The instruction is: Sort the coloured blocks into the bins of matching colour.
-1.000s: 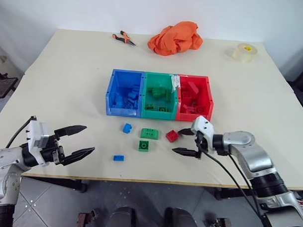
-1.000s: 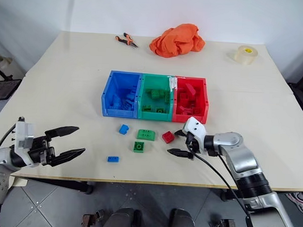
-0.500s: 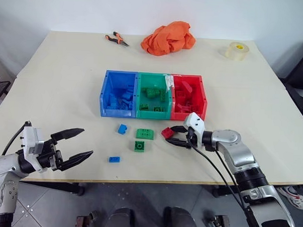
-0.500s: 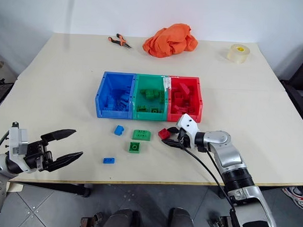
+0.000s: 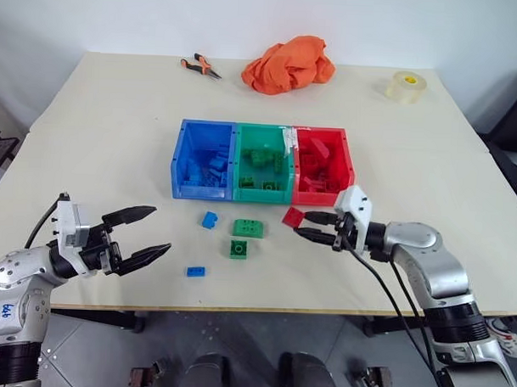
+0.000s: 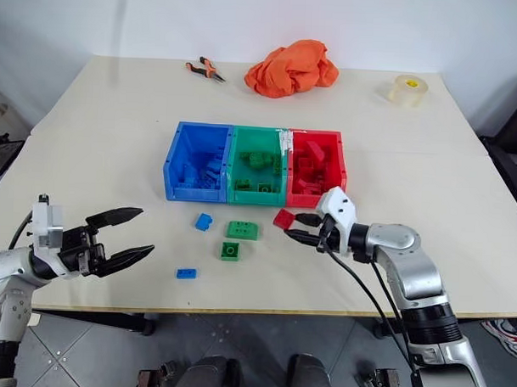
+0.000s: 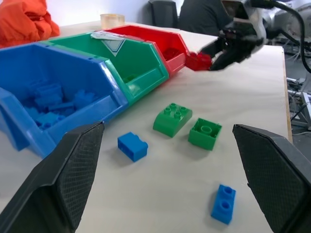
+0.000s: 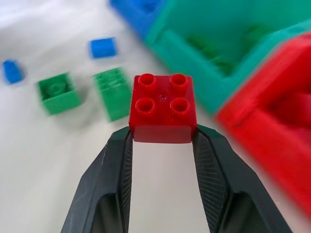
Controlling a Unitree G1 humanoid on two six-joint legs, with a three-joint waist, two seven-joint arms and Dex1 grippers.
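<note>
Left gripper (image 5: 145, 234) hovers over the table's (image 5: 90, 154) near left edge, jaws spread wide, nothing between them, fingers aimed toward the loose bricks.

Next along, small blue brick (image 5: 196, 271) lies nearest me, long axis roughly across the table. Second blue brick (image 5: 210, 219) sits closer to the bins, turned at a slant. Two green bricks just right of those: the flat wider one (image 5: 248, 229), long axis across the table, studs up; the square one (image 5: 238, 249) just in front of it, apart.

Behind them the joined bins: blue bin (image 5: 184, 170), green bin (image 5: 240, 167), red bin (image 5: 348, 167), each already holding bricks of its colour.

Right gripper (image 5: 304, 225) pinches the red brick (image 5: 292, 216) between its fingertips, lifted off the table just before the red bin's front wall. In the wrist view its studs face the camera; it is square, so no long axis to note.

Far side: pliers (image 5: 199, 66), orange cloth (image 5: 288, 64), tape roll (image 5: 405, 86), well clear.
</note>
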